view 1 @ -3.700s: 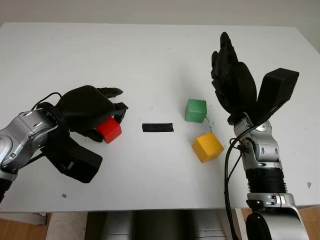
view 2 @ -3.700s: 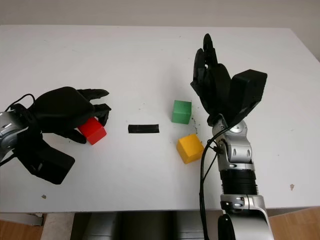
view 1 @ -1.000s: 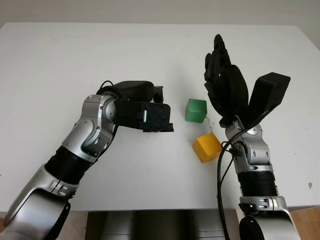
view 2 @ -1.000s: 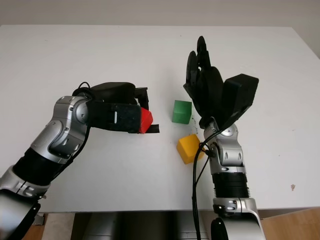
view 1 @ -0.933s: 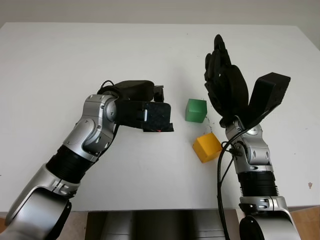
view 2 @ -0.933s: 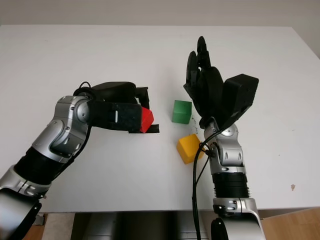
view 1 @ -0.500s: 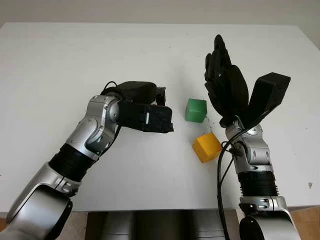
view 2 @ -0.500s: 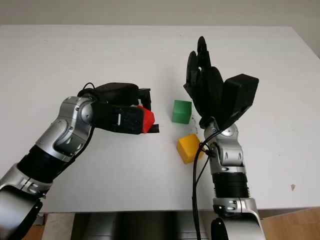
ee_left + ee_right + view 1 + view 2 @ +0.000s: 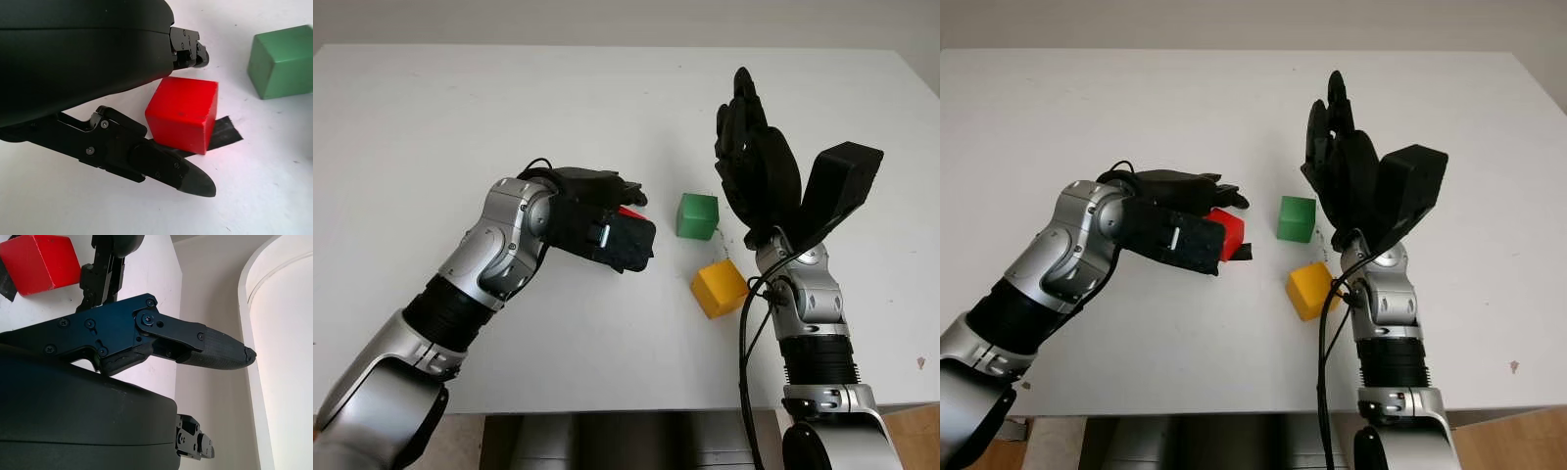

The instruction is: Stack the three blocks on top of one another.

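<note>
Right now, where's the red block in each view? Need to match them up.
Left eye view: red block, a sliver past the left hand, centre.
Right eye view: red block at the left hand's far side, left of the green block.
Left wrist view: centre, on the black tape strip.
Right wrist view: upper left corner.
Shared landmark: the black tape strip.

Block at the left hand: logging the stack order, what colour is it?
Red; the red wooden cube at the left hand shows best in the left wrist view.
</note>
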Robot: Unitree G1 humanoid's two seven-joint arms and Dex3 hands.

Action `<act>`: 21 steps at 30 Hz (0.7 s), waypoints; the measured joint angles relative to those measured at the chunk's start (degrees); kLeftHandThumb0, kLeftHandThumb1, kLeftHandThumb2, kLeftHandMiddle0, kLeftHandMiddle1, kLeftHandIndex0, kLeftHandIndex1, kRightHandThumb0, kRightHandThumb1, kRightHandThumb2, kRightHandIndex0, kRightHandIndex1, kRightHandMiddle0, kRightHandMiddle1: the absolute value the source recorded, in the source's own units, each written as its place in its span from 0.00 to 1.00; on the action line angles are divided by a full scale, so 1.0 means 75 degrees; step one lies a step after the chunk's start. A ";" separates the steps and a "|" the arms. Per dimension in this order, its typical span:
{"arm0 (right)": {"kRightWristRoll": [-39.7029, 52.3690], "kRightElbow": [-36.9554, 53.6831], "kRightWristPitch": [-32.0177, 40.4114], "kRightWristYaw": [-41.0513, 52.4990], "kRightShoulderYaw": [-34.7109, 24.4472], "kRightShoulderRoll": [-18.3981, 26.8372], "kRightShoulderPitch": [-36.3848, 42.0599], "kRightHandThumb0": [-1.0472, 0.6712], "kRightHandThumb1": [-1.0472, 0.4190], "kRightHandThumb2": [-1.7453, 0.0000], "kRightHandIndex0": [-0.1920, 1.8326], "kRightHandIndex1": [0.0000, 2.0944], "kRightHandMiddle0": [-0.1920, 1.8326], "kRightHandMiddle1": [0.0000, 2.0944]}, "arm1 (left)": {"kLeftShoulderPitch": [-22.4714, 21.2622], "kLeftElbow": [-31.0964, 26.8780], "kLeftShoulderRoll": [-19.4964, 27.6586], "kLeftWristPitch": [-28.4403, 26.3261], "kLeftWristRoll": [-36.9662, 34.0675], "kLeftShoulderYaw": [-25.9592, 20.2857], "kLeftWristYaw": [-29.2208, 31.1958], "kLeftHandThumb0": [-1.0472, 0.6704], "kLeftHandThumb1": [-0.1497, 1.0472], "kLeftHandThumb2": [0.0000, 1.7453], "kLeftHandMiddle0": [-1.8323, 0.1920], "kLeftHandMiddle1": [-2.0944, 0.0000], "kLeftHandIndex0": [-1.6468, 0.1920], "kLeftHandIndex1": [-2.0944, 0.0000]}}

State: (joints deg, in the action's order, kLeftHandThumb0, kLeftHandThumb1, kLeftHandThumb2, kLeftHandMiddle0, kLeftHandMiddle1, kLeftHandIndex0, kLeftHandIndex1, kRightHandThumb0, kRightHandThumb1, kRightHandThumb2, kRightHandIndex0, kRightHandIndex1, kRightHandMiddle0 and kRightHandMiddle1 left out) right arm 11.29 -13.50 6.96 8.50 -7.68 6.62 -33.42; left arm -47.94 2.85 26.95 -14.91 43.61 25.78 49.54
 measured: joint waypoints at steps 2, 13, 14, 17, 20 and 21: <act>-0.0004 0.0000 -0.0006 0.0005 -0.0002 0.0003 0.0000 0.18 0.00 0.60 0.00 0.00 0.00 0.00 | 0.0015 -0.0282 0.0079 0.0006 -0.0278 -0.0199 0.0078 0.13 0.92 0.04 1.00 1.00 0.96 0.97; -0.0048 0.0000 -0.0104 -0.0034 -0.0103 0.0111 -0.0005 0.17 0.00 0.60 0.00 0.00 0.00 0.00 | 0.0044 -0.1336 0.0802 -0.1273 -0.2031 -0.2073 0.0429 0.03 1.00 0.04 1.00 1.00 1.00 1.00; -0.0030 0.0000 -0.0085 0.0009 -0.0108 0.0147 -0.0008 0.17 0.00 0.60 0.00 0.00 0.00 0.00 | 0.0083 -0.1382 0.0834 -0.1369 -0.2275 -0.2363 0.0286 0.03 1.00 0.07 1.00 1.00 1.00 1.00; 0.0034 0.0000 -0.0040 0.0219 -0.0143 0.0318 -0.0022 0.17 0.00 0.62 0.00 0.00 0.00 0.00 | 0.0469 -0.1493 0.0782 -0.1292 -0.3139 -0.3305 -0.0455 0.08 1.00 0.19 1.00 1.00 1.00 1.00; 0.0066 0.0000 -0.0042 0.0458 -0.0187 0.0524 -0.0047 0.17 0.00 0.63 0.00 0.00 0.00 0.00 | 0.1125 -0.1504 0.0668 -0.1083 -0.3668 -0.3912 -0.1303 0.12 1.00 0.28 1.00 1.00 1.00 1.00; 0.0052 0.0000 -0.0048 0.0548 -0.0193 0.0624 -0.0057 0.18 0.00 0.65 0.00 0.00 0.00 0.00 | 0.1375 -0.1502 0.0611 -0.1022 -0.3745 -0.4033 -0.1629 0.13 1.00 0.30 1.00 1.00 1.00 1.00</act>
State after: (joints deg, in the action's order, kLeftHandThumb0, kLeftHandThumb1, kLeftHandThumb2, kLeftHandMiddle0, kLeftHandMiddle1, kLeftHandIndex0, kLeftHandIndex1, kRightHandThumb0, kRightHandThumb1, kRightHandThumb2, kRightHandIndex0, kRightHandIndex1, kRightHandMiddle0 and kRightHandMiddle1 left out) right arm 11.69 -13.50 6.60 12.61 -9.12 11.30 -33.85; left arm -37.62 -8.42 31.53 -22.57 15.52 -4.47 37.33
